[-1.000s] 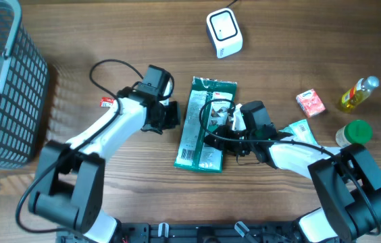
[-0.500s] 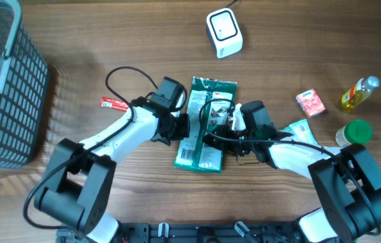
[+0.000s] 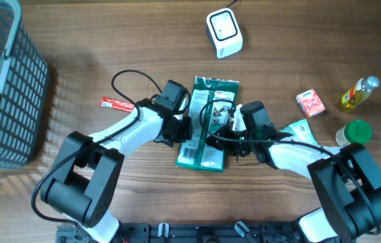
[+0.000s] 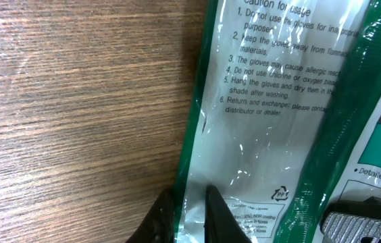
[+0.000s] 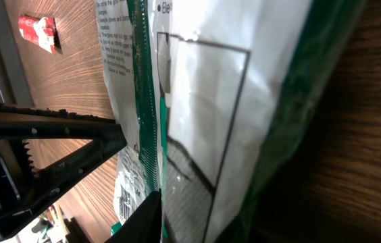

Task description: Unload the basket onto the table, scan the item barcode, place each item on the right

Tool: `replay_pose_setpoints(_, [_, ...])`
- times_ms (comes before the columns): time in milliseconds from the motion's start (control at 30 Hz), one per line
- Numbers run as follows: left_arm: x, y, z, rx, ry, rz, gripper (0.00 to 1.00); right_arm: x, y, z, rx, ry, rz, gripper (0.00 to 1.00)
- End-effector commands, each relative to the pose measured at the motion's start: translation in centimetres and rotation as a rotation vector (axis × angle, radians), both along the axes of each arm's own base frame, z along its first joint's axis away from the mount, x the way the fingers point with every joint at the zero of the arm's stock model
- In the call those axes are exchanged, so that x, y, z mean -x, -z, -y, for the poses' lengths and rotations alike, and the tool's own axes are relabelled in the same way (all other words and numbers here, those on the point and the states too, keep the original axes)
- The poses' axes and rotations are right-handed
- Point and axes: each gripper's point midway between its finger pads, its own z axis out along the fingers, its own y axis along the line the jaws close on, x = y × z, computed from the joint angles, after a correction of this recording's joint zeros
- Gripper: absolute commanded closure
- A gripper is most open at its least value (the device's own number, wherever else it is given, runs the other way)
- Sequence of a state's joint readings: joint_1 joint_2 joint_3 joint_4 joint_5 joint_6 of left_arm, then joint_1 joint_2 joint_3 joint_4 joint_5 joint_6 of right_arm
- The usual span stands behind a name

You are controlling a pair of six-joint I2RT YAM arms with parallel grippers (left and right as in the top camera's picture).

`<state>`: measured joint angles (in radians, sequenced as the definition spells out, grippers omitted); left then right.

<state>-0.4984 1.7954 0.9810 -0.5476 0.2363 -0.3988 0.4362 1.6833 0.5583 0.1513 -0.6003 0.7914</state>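
The item is a flat green-and-white glove pack (image 3: 207, 125) (image 4: 271, 115) lying mid-table, printed side up. A small barcode (image 5: 124, 199) sits near its lower left corner. My left gripper (image 3: 182, 128) (image 4: 190, 192) is shut on the pack's left edge, with its two dark fingers pressing on the film. My right gripper (image 3: 221, 128) is at the pack's right side. One of its fingers (image 5: 140, 219) presses against the raised film and the other is hidden behind the pack. The white scanner (image 3: 224, 32) stands at the back, apart from both.
A grey basket (image 3: 1, 88) fills the far left. A small red packet (image 3: 113, 102) lies left of my left arm. On the right are a pink box (image 3: 310, 102), a yellow bottle (image 3: 359, 93), a green-capped jar (image 3: 356, 131) and a white pouch (image 3: 300, 127).
My left arm swung right from beside the pack onto its left edge. The pack slid slightly to the right. The right arm kept its place.
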Motion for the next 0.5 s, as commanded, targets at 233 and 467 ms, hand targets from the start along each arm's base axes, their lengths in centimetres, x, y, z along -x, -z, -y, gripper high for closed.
replay_pose_setpoints(233, [-1.3, -1.9, -0.8, 0.017, -0.041, 0.051, 0.9, 0.4, 0.4, 0.2, -0.002, -0.063, 0.037, 0.96])
replay_pose_setpoints(467, [-7.0, -9.3, -7.3, 0.046, -0.258, 0.289, 0.52, 0.2, -2.4, -0.8, -0.055, -0.191, 0.191, 0.96])
